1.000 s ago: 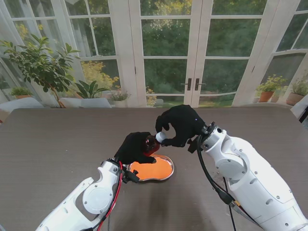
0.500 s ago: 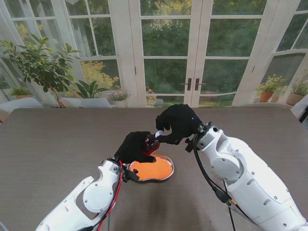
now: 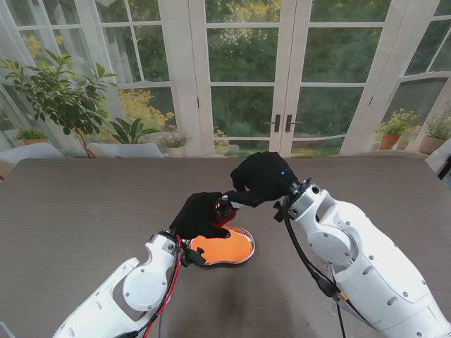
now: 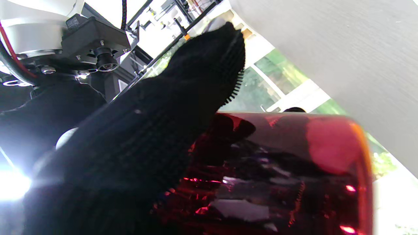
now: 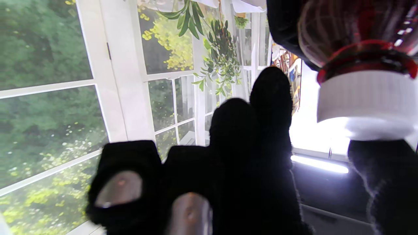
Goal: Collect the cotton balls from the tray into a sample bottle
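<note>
Since a second ago, the right hand (image 3: 261, 178) has been drawing in toward the left hand (image 3: 199, 215), and the white cap (image 5: 362, 98) that was showing plainly between its fingertips is now almost hidden in the stand's view. That cap is sitting on the neck of the amber-red sample bottle (image 4: 287, 173), with the right thumb (image 5: 385, 182) pressing against its end; the other right fingers (image 5: 248, 147) are curling beside it, so the hand seems to be pinching the cap, though the far side of the grip is out of sight. The left hand is wrapping its fingers around the bottle's body and holding it off the table, just farther from me than the tray (image 3: 243, 252). The tray, a steel kidney dish with an orange inside, is lying on the dark table (image 3: 84, 204) where it lay before. Cotton balls are too small or too hidden to make out in any view. No label or writing is readable on the bottle or cap.
</note>
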Tool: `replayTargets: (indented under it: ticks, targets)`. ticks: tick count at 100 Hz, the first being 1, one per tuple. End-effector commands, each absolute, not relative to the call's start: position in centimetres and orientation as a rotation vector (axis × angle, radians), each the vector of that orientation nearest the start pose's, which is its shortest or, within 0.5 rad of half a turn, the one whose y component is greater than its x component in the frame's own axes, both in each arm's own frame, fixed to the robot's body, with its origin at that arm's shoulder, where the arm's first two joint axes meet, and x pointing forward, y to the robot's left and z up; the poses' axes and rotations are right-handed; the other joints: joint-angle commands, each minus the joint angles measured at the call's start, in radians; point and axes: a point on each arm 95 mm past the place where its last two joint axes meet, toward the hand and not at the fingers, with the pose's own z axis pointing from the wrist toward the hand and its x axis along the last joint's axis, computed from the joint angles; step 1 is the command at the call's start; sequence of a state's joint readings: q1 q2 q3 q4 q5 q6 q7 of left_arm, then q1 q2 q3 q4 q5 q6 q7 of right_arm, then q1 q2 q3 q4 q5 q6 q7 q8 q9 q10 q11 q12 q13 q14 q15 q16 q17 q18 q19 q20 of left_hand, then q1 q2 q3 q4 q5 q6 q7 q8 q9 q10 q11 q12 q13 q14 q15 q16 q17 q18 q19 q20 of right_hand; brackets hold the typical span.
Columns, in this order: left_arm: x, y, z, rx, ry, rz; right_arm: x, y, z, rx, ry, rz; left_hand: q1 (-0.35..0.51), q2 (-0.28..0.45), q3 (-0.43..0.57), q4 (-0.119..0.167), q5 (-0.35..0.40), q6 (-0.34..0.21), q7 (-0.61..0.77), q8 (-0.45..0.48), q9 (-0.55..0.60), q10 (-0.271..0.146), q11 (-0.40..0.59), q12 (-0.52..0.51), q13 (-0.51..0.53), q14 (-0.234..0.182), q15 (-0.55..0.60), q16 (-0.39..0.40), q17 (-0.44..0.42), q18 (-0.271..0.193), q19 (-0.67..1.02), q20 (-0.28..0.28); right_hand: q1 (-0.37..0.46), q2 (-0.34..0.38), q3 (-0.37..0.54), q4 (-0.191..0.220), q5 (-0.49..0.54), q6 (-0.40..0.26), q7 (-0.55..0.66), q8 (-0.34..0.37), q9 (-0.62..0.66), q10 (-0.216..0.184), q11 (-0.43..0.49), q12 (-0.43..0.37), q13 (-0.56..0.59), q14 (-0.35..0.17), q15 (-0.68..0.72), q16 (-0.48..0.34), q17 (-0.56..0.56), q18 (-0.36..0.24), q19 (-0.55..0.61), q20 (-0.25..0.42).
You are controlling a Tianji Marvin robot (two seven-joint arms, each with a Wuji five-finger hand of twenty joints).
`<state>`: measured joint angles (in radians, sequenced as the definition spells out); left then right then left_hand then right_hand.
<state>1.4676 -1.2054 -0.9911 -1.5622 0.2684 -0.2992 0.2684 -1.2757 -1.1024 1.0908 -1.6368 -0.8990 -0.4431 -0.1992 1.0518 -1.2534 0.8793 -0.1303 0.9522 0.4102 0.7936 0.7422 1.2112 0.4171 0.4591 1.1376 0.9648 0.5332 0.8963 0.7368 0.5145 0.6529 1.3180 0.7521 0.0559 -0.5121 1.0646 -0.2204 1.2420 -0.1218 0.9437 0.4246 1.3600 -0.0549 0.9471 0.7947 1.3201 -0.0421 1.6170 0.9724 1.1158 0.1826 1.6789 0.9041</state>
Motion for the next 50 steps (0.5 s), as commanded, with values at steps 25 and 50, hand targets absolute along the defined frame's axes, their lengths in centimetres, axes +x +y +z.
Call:
replayTargets:
  ticks: [25, 50]
  targets:
    - [39.2, -10.7, -29.4, -1.589, 0.961, -2.459, 42.9, 7.2, -18.6, 0.576, 1.427, 2.096, 0.045, 0.781, 0.092, -0.018, 0.082, -0.142, 0.129, 0.034, 0.037, -0.008, 0.003, 0.015, 0.039, 0.075, 0.021, 0.005, 0.002, -0.021, 0.030, 0.004, -0.040, 0.122, -0.058, 0.054, -0.221, 0.035, -0.285, -0.048, 0.006, 0.008, -0.177, 0.024, -0.001, -0.045, -0.080, -0.062, -0.096, -0.001, 0.020, 0.007]
    - [39.2, -10.7, -29.5, -1.590, 0.958, -2.458, 42.9, 6.1, -17.6, 0.581, 1.410, 2.158, 0.044, 0.782, 0.091, -0.018, 0.082, -0.142, 0.129, 0.034, 0.036, -0.006, 0.003, 0.015, 0.040, 0.074, 0.022, 0.005, 0.003, -0.022, 0.032, 0.004, 0.019, -0.147, 0.129, 0.017, -0.396, -0.013, -0.275, -0.011, -0.141, -0.020, -0.149, 0.043, 0.001, -0.077, -0.190, -0.109, -0.149, -0.057, -0.015, 0.006]
